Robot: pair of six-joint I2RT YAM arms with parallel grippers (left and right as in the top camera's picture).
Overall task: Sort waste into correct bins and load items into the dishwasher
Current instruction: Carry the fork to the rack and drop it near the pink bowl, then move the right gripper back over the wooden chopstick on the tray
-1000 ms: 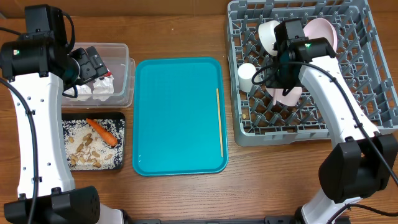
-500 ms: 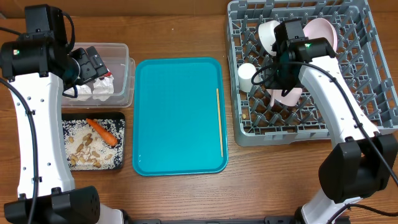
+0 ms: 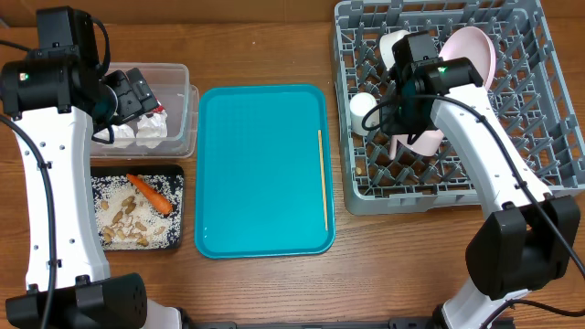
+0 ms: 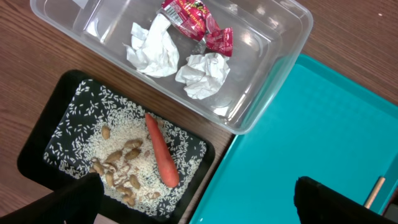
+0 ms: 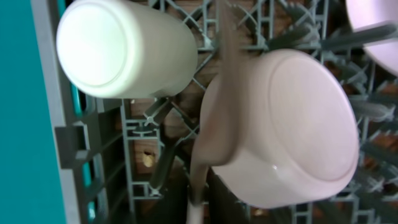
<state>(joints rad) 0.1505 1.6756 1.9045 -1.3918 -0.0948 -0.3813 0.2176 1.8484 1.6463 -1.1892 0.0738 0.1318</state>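
The left hand point(image 4: 198, 186) hung released above the left side of the bench point(image 3: 274, 46), its two dark fingers spread wide with nothing between them. Below it sat the clear tub point(image 4: 273, 74), which held two crumpled white napkins point(image 4: 155, 50) and the shiny red wrapper point(image 4: 199, 15). Just nearer than the tub lay the black tray point(image 4: 43, 149), with the orange carrot point(image 4: 161, 152) lying slantwise on a bed of rice and beige scraps point(image 4: 118, 168).

The teal tray point(image 3: 256, 183) filled the middle of the bench. The thin wooden stick point(image 3: 322, 178) lay along its right side, running from near to far.

The right hand point(image 3: 398, 117) was low over the left part of the grey dish rack point(image 3: 539, 137). Just beside it were the white cup point(image 3: 363, 110) at the rack's left edge and a pinkish bowl point(image 5: 292, 124), turned base-up among the pegs. In the right wrist view a blurred pale strip, possibly the fork, crossed the bowl's left edge. This hand was nearly closed, with the strip between its fingers, though I could not tell whether it was staying clenched or being released. A second white bowl point(image 3: 393, 44) and the pale-pink plate point(image 3: 475, 46) stood at the far side of the rack.
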